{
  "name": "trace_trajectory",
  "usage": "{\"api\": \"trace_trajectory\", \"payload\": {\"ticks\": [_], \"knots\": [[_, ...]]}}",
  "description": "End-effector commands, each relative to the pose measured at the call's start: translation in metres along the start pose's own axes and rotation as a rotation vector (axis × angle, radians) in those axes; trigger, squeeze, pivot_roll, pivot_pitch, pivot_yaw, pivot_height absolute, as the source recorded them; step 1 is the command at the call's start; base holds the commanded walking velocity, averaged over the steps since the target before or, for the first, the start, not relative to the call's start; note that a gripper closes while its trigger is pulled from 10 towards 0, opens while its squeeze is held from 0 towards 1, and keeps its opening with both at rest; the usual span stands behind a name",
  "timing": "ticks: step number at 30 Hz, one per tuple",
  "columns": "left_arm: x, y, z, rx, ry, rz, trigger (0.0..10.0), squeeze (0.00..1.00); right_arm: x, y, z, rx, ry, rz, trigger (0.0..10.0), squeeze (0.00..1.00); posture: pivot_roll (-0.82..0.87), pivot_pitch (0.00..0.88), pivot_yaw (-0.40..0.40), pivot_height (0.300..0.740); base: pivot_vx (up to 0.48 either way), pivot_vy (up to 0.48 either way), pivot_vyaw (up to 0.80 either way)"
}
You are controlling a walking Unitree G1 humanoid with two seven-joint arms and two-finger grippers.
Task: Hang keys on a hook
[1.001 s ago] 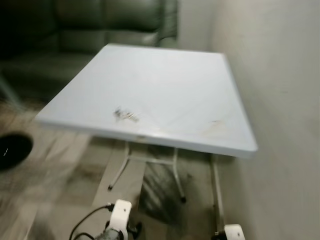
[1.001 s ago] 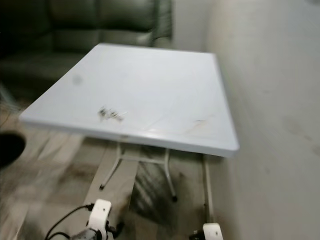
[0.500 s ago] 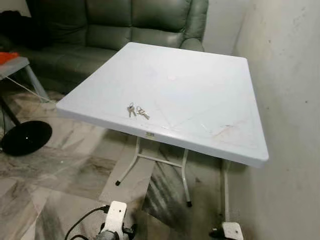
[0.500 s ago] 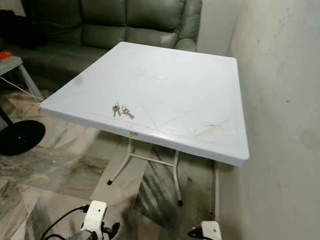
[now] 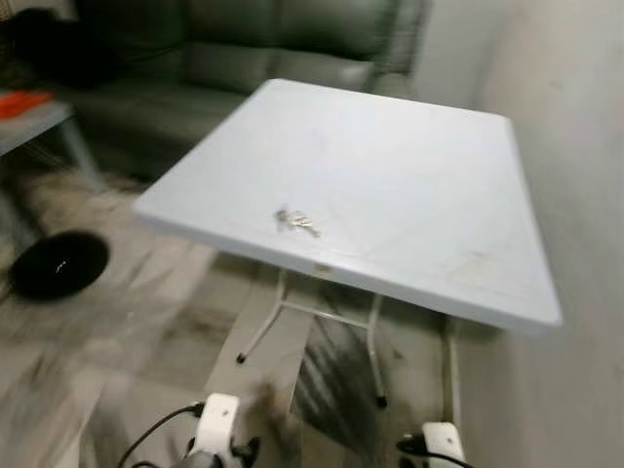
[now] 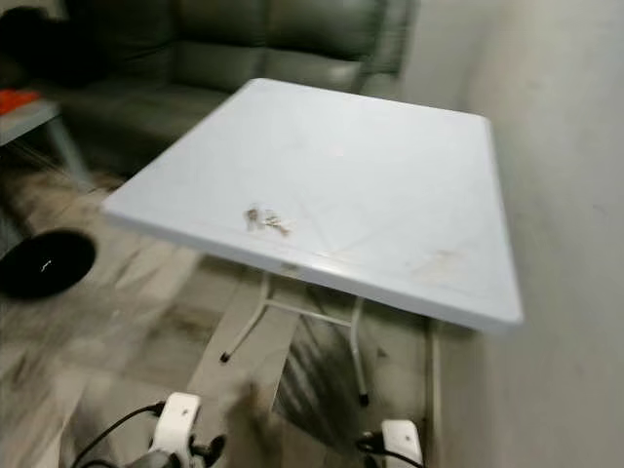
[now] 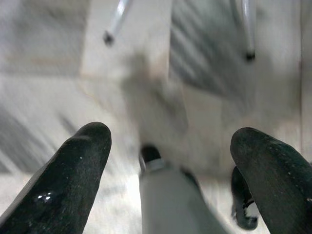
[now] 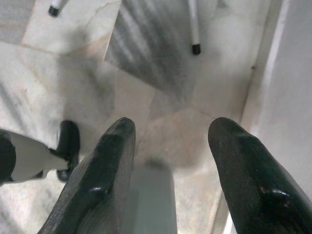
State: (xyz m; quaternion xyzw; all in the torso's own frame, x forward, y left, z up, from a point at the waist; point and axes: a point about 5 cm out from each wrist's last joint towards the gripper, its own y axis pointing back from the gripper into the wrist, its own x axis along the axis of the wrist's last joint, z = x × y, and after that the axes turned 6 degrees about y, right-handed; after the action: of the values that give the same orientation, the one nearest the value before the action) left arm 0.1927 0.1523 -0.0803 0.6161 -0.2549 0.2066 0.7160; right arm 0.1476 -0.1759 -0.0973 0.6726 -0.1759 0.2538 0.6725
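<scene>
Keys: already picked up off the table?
No, the keys lie on the white table near its front edge, with no hand near them.

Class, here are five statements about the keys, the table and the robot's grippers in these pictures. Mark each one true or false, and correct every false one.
1. The keys lie on the white table. True.
2. The left gripper is shut on the keys. False: it is open and holds nothing, pointing down at the floor.
3. A green sofa stands behind the table. True.
4. The keys lie at the table's far edge, beside the sofa. False: they lie near its front edge.
5. The right gripper is open above the floor. True.
</scene>
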Motion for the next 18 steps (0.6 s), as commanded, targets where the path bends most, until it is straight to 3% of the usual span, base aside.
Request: {"api": "trace_trajectory", "payload": {"ticks": [1, 18], "knots": [[-0.0068, -0.0002, 0.0081, -0.017, 0.018, -0.021, 10.0, 0.0, -0.0061, 0.0028, 0.011, -0.031, -0.007, -0.019, 10.0, 0.0, 0.0, 0.0, -0.06, 0.74, 0.0, 0.458, 0.0], [-0.0059, -0.0004, 0.0087, -0.02, 0.027, -0.016, 10.0, 0.0, -0.0053, 0.0027, 0.0115, -0.03, -0.008, -0.013, 10.0, 0.0, 0.0, 0.0, -0.062, 0.74, 0.0, 0.461, 0.0]]}}
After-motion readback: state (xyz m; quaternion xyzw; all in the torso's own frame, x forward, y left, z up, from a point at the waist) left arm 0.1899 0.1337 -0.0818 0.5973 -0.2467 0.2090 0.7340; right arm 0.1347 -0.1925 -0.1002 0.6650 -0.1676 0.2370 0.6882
